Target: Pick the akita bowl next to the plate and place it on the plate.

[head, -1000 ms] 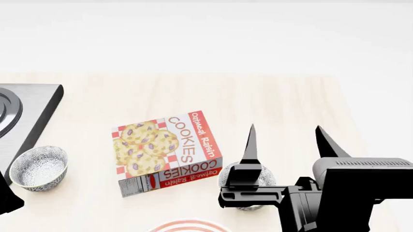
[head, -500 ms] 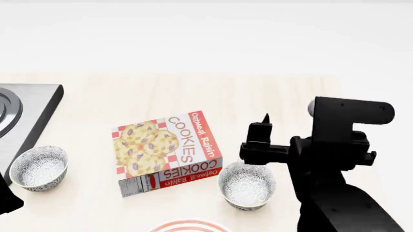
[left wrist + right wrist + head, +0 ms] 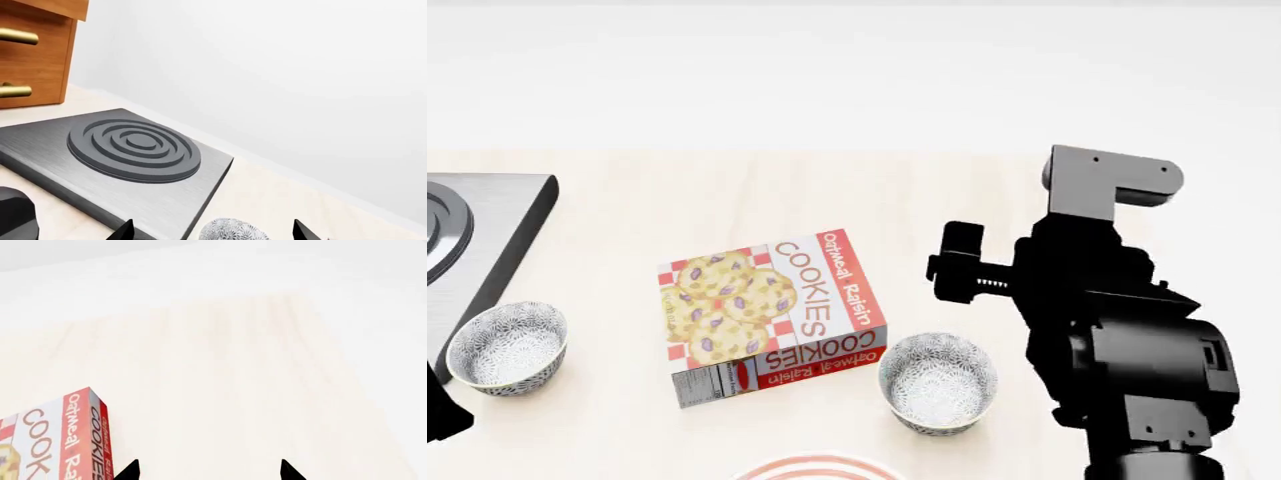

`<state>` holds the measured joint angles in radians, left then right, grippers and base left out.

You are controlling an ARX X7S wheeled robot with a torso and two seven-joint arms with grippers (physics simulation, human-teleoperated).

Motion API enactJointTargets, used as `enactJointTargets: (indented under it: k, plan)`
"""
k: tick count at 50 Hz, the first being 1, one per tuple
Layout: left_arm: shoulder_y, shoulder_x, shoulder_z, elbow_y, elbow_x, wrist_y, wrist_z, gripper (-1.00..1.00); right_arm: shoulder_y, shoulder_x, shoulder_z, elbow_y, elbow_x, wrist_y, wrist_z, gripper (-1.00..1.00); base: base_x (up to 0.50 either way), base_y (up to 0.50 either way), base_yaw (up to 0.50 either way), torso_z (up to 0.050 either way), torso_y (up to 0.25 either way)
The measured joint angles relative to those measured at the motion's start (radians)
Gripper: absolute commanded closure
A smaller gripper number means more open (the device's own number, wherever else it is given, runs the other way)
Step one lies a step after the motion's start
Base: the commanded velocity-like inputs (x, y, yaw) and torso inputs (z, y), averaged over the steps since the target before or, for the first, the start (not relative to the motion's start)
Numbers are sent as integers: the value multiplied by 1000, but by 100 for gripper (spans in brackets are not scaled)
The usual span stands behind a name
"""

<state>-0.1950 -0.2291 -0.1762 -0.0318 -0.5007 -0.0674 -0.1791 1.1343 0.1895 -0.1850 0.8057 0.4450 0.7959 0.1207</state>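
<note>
So the pale wood surface is carrying everything here. The right arm is taking up most of the right side in the head view, rising tall above the surface near its right edge. The right gripper is only showing two dark tips at the frame edge of its own wrist view, set well apart with nothing between them, so the jaws are standing wide over bare surface.

A grey hotplate with ring grooves is sitting at the left edge, with a wooden drawer unit showing beyond it. The cookie box is lying flat around the middle.

The plate is barely peeking in at the near edge, just its red-ringed rim. The akita bowl is sitting upright just beside it, touching nothing, close to the box's near-right corner. The second patterned bowl is standing by the hotplate near the left edge, well apart from the plate.

The left gripper is also showing just two tips spread wide, hovering short of that second bowl.
</note>
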Motion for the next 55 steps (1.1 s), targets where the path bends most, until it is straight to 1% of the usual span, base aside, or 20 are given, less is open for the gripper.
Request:
enactJointTargets:
  k: [7,17,37,55]
  plan:
    - [0,-2,1,-1,-4,1,-2,-100,106,-35,-5,249,-27,-51,-46,-100,0,0,0,0,0]
    - [0,-4,2,-2,-8,2,-6,-100,168,-59,46,409,-97,-45,-85,-100,0,0,0,0,0]
    - [-4,-5,9,-29,-8,25,1,-100,164,-95,179,490,-298,7,-162,-100,0,0,0,0,0]
    - [0,-5,13,-43,-9,44,3,-100,130,-107,287,501,-388,6,-189,-100,0,0,0,0,0]
